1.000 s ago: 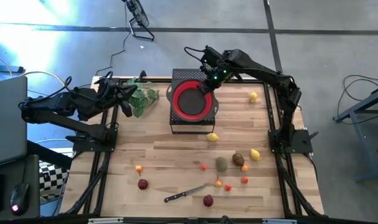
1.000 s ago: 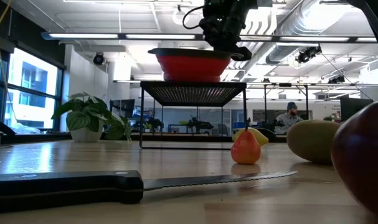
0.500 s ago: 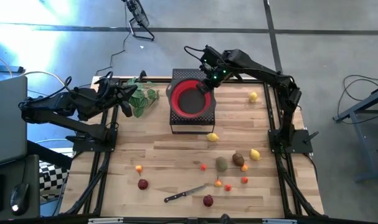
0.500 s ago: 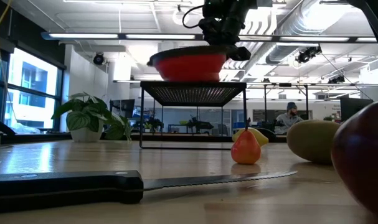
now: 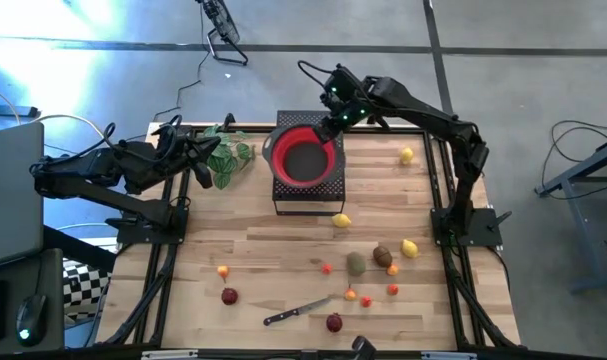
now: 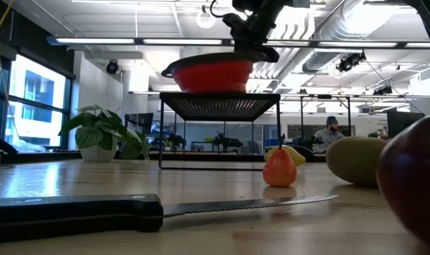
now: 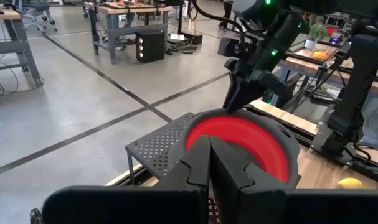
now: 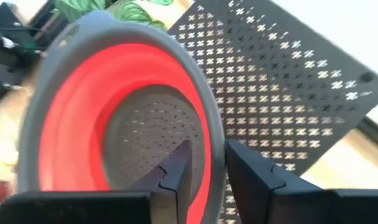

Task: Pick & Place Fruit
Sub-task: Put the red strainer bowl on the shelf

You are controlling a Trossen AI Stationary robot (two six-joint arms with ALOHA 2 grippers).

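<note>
Straddling the colander rim, right tool seems slightly parted.

A red colander with a grey rim sits on a black perforated metal stand at the far middle of the wooden worktop; in the low view the colander rests on top of the stand's mesh shelf. Just beside the stand lies a green leafy sprig. A black-handled knife lies near the front edge, its blade pointing toward the far right. In the room beyond the worktop a person sits at a desk, and a computer mouse rests off the worktop's left.
</note>
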